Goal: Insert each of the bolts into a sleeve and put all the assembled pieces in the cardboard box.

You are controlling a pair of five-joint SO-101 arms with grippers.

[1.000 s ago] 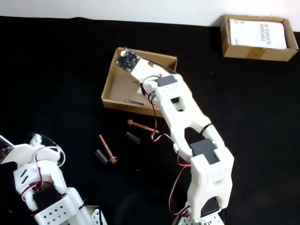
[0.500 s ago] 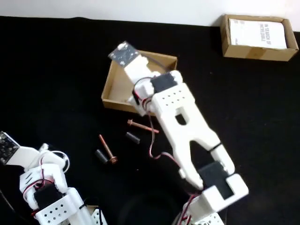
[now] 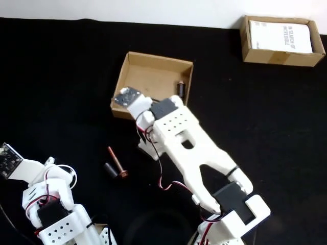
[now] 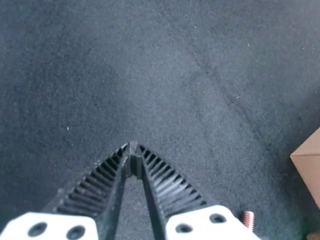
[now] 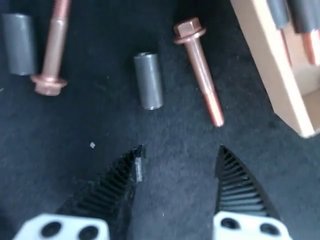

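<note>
Bolt [image 5: 199, 70] near box [image 5: 270, 70] wall; right gripper [image 5: 180, 148] agape —

box [image 3: 148, 81]: brown cardboard, open top, flat on table. inside, by one wall, two assembled pieces [image 5: 278, 15] side by side (grey sleeve, copper shaft poking out). outside box, all lying flat: bolt a [image 3: 117, 162], copper, flanged head; dark sleeve a [image 3: 109, 169] just beside it, roughly parallel. bolt b [image 5: 200, 67], copper, hex head, nearer box. sleeve b [image 5: 148, 80] between two bolts, touching neither. both bolts unsleeved.
</note>
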